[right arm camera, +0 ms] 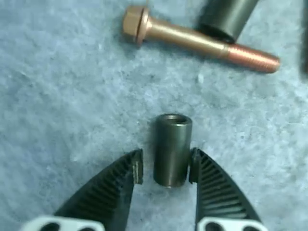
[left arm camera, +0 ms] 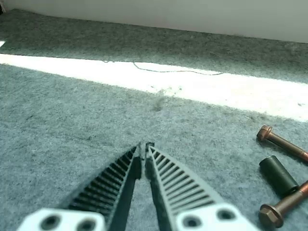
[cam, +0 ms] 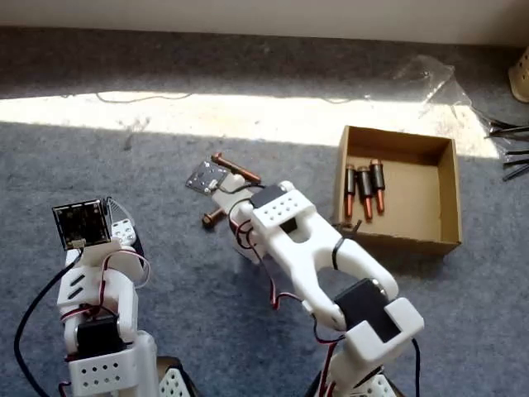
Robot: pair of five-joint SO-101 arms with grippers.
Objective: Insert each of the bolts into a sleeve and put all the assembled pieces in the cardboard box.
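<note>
floor: grey carpet [cam: 190, 314] | light: bright sunlit band [cam: 248, 116] across it | far edge: pale wall [cam: 248, 15]

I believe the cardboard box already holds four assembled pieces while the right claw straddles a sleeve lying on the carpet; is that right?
Not quite: the cardboard box holds three assembled pieces, not four, as the high view shows. The right claw does straddle a sleeve lying on the carpet.

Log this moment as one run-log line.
right claw: open, straddling sleeve | left claw: shut, empty | cardboard box: three assembled pieces | loose bolts: two
</note>
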